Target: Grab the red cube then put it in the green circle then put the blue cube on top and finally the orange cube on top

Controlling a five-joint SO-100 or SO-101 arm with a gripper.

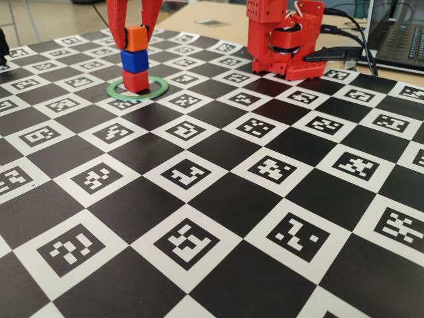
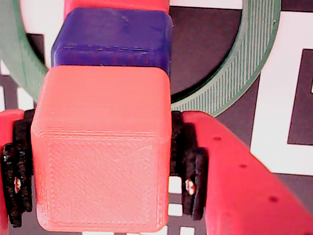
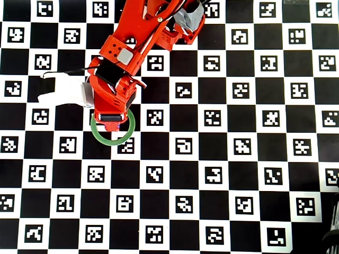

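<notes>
— Between the gripper's [image 1: 136, 38] two fingers, what is pinched?
— The orange cube [image 1: 136, 38]; in the wrist view the black pads [image 2: 188, 161] press its two sides.
— And below it?
— It sits on, or just above, the blue cube [image 1: 134, 60], which rests on the red cube [image 1: 136, 81] inside the green circle [image 1: 159, 87], near the far left corner of the checkered board [image 1: 218, 199].
— So what's left?
— Judging by this, only letting go and lifting clear.
</notes>
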